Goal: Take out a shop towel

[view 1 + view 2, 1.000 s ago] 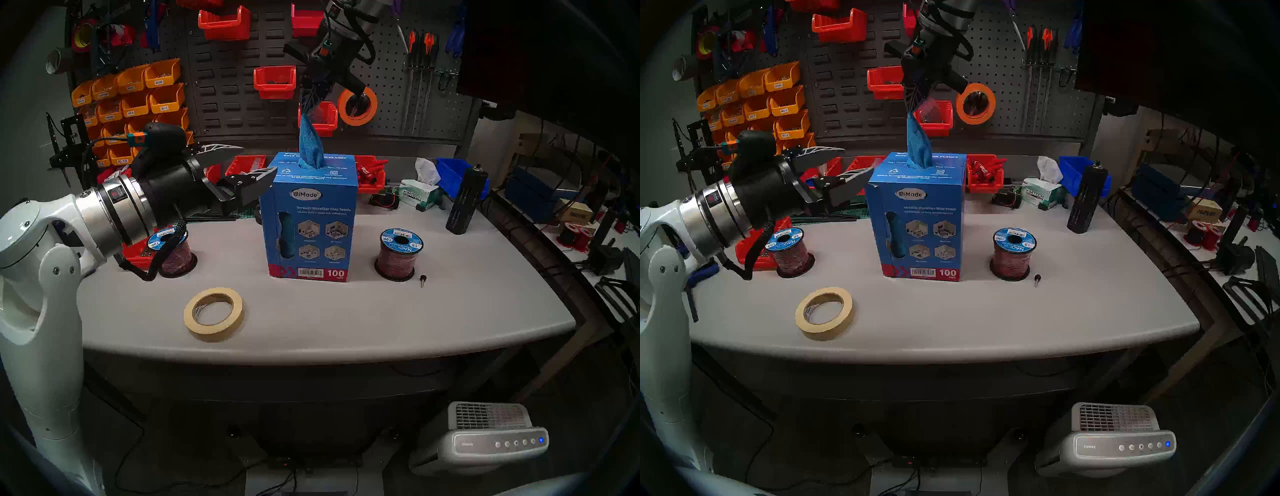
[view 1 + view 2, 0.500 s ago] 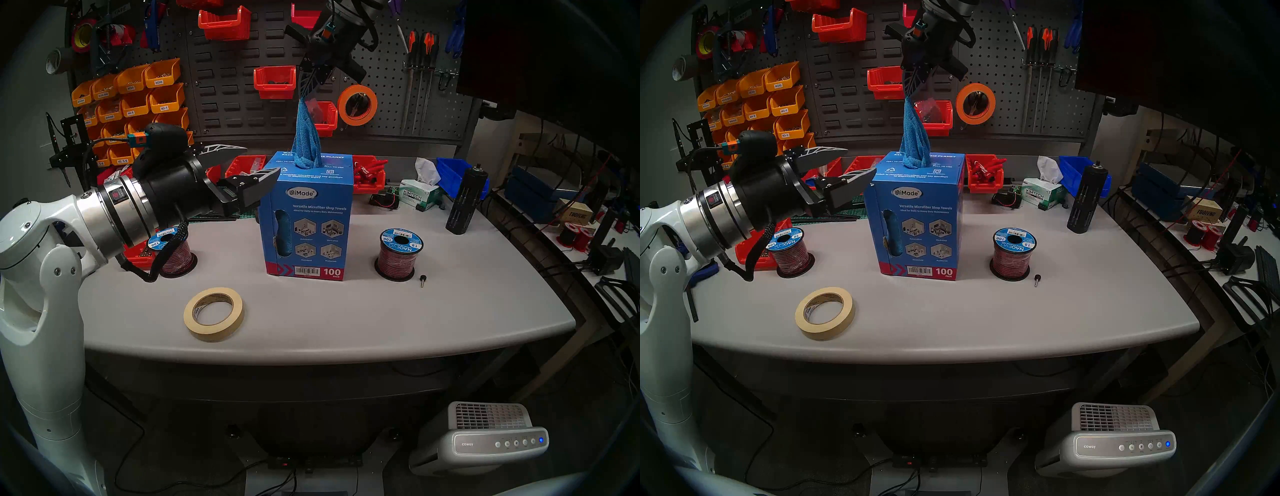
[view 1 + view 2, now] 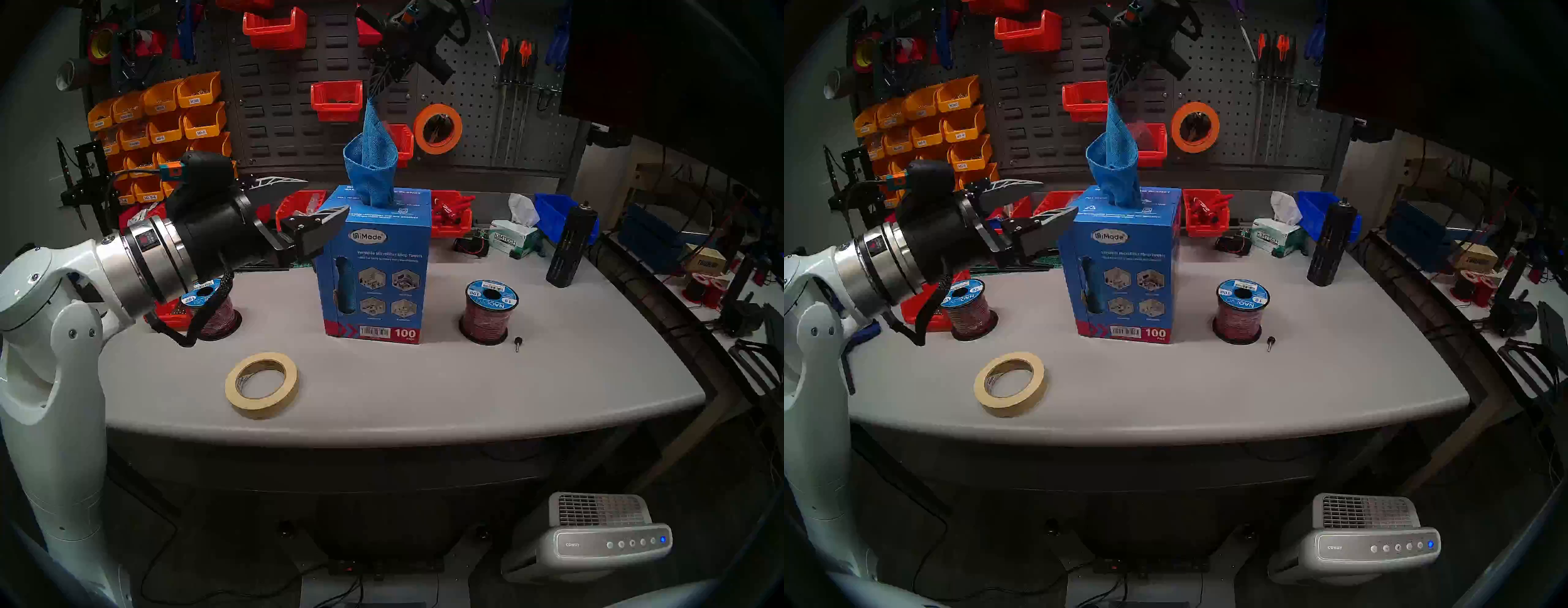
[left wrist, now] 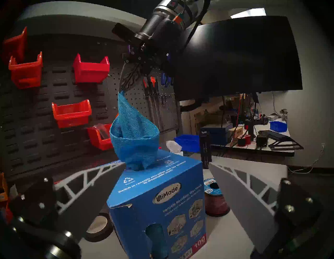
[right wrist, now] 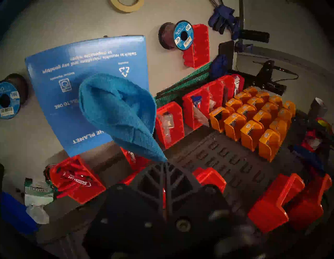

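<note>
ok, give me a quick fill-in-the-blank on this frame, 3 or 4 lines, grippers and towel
1. The right gripper is shut on the tip of the ____ towel.
2. The towel's lower end is still inside the slot in the ____ of the carton.
3. The left gripper waits beside the carton with its jaws ____.
4. The roll of tape lies flat on the table, nearer the ____ arm.

Missing words: blue; top; open; left
</note>
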